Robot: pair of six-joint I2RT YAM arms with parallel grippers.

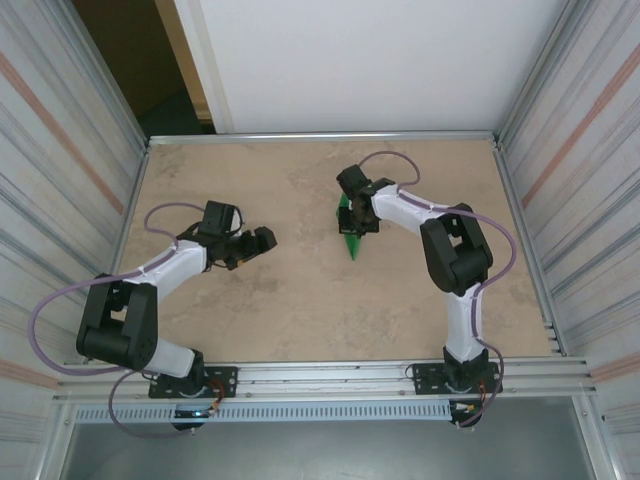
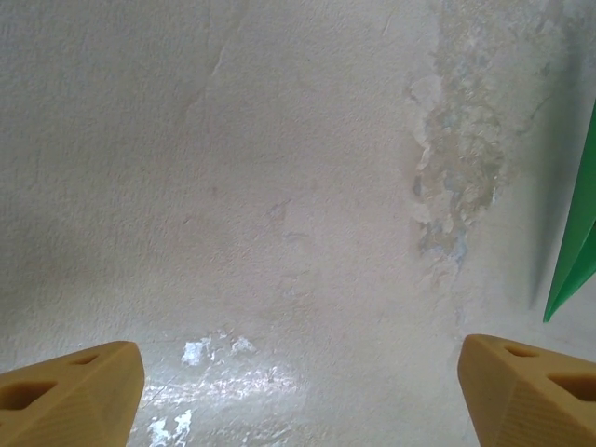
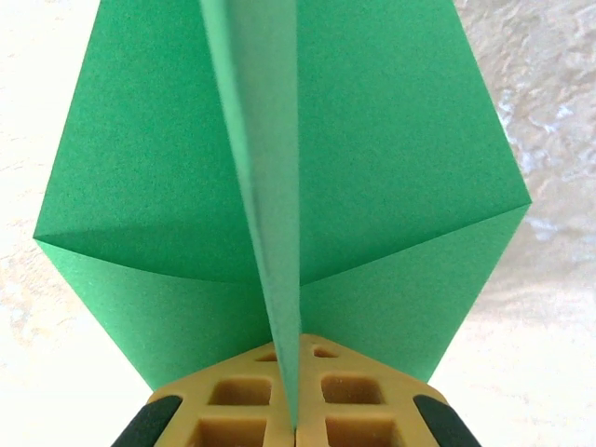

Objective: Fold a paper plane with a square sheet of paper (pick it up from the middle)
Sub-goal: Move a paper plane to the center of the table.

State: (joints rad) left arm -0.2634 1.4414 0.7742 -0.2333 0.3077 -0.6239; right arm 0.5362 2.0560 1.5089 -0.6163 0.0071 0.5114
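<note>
**Nearly there: paper plane [image 1: 352, 240] in one grip**

On the table [image 1: 300, 320] the plane sits just right of the middle, nose toward the near edge. The right gripper [image 3: 296, 410] pinches its centre ridge, wings splayed either side. Over the table's left half the left gripper [image 2: 298, 400] stands spread and empty. Folding looks finished; the next move calls for a gentle set-down.

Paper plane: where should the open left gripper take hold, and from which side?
Probably the centre ridge of the paper plane, near the pointed tip, coming from the side of the open left gripper. The wings spread thin; the ridge stands as a layered fold, and the right gripper is shut on its wide end.
</note>
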